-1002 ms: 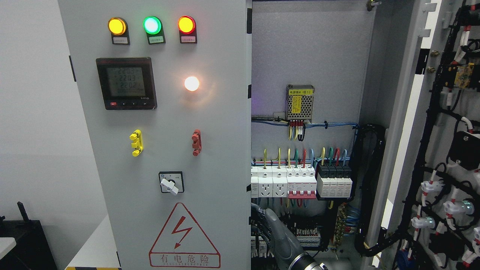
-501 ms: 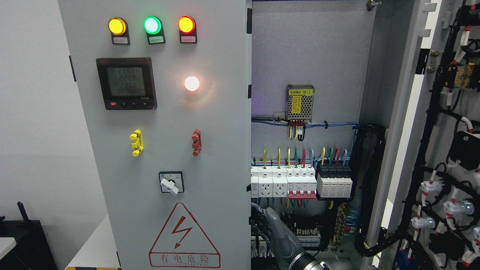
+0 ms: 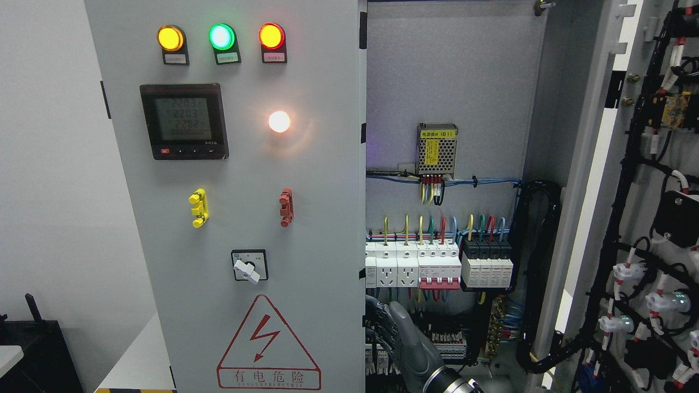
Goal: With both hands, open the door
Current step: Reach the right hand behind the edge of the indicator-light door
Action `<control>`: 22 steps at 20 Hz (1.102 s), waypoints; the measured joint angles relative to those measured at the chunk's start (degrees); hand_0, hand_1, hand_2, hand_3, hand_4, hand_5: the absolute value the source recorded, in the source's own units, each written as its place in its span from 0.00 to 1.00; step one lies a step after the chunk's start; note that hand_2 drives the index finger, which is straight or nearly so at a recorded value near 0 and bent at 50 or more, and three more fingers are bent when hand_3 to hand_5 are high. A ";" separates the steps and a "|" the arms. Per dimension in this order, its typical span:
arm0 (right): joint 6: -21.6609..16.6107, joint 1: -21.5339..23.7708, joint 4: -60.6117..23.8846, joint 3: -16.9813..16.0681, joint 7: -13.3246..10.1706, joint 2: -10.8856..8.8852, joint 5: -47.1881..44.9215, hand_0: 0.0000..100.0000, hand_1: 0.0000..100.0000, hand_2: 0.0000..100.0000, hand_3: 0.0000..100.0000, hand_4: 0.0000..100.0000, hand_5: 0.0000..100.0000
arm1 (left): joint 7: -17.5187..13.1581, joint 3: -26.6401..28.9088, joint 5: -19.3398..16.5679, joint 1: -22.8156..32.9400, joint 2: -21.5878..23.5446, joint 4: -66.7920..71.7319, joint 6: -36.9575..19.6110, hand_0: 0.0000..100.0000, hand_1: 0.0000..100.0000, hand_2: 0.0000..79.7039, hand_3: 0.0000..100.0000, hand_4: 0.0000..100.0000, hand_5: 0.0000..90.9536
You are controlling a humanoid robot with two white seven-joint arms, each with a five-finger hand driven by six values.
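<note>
The grey left door point(image 3: 306, 218) of the electrical cabinet stands nearly closed; it carries four indicator lamps, a meter, a rotary switch and a red warning triangle. The right door point(image 3: 650, 218) is swung wide open at the picture's right, its wired inner side showing. My right hand point(image 3: 382, 327) rises from the bottom edge just right of the middle. Its dark fingers point(image 3: 375, 323) curl against the left door's free right edge, low down; their tips are hidden behind that edge. No left arm shows.
Inside the open cabinet sit a power supply point(image 3: 437, 148), rows of breakers point(image 3: 437, 267) and coloured wiring, close behind my hand. A black cable bundle point(image 3: 538, 273) runs down the right wall. A dark box point(image 3: 33, 355) stands at the lower left.
My right hand and wrist have shifted a little to the right at the door's edge. Neither door has visibly moved.
</note>
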 measured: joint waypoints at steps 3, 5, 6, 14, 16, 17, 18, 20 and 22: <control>0.00 0.00 0.02 -0.02 0.48 -0.24 -0.11 0.00 0.00 0.00 0.00 0.00 0.00 | 0.00 -0.01 0.00 0.00 0.00 0.00 0.00 0.00 0.00 0.00 0.00 0.03 0.00; 0.00 -0.05 0.02 -0.03 0.74 -0.36 -0.16 0.00 0.00 0.00 0.00 0.00 0.00 | 0.00 -0.01 0.00 0.00 0.00 0.00 0.00 0.00 0.00 0.00 0.00 0.03 0.00; 0.00 -0.08 0.02 -0.03 0.86 -0.42 -0.18 0.00 0.00 0.00 0.00 0.00 0.00 | 0.00 -0.01 0.00 0.00 0.00 0.00 0.00 0.00 0.00 0.00 0.00 0.03 0.00; 0.00 -0.58 0.24 -0.01 1.42 -0.69 -0.24 0.00 0.00 0.00 0.00 0.00 0.00 | 0.00 -0.01 0.00 0.00 0.00 0.00 0.00 0.00 0.00 0.00 0.00 0.03 0.00; 0.00 -0.66 0.31 0.01 1.45 -0.71 -0.24 0.00 0.00 0.00 0.00 0.00 0.00 | 0.00 -0.01 0.00 0.00 0.00 0.00 0.00 0.00 0.00 0.00 0.00 0.03 0.00; 0.00 -0.73 0.34 0.02 1.46 -0.72 -0.25 0.00 0.00 0.00 0.00 0.00 0.00 | 0.00 -0.01 0.00 0.00 0.00 0.00 0.00 0.00 0.00 0.00 0.00 0.03 0.00; 0.00 -0.81 0.35 0.02 1.50 -0.72 -0.25 0.00 0.00 0.00 0.00 0.00 0.00 | 0.00 -0.02 0.00 0.00 0.00 0.00 0.00 0.00 0.00 0.00 0.00 0.03 0.00; 0.00 -0.93 0.39 0.05 1.95 -0.73 -0.25 0.00 0.00 0.00 0.00 0.00 0.00 | 0.00 -0.02 0.00 0.00 0.00 0.00 0.00 0.00 0.00 0.00 0.00 0.03 0.00; 0.00 -1.03 0.42 0.12 2.41 -0.74 -0.26 0.00 0.00 0.00 0.00 0.00 0.00 | 0.00 -0.02 0.00 0.00 0.00 0.00 0.00 0.00 0.00 0.00 0.00 0.03 0.00</control>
